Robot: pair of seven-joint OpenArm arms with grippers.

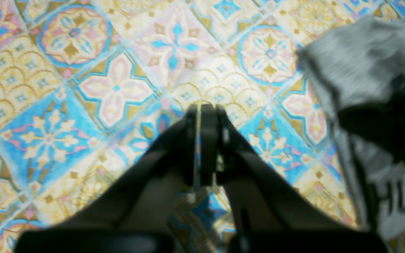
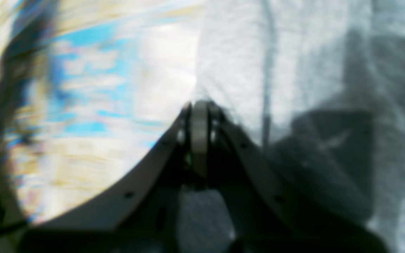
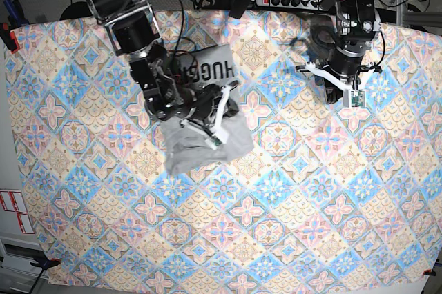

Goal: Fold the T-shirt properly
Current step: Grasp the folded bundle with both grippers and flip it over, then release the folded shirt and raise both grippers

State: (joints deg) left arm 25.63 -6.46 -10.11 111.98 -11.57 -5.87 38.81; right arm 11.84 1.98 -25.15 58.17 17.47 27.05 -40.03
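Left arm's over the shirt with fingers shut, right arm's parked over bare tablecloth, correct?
Swapped. In the base view the right gripper is over the T-shirt; the left gripper hangs over bare tablecloth. Both sets of fingers are shut, as the wrist views show.

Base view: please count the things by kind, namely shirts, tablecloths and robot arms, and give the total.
T-shirt: 1
Tablecloth: 1
Robot arms: 2, the left gripper and the right gripper
Total: 4
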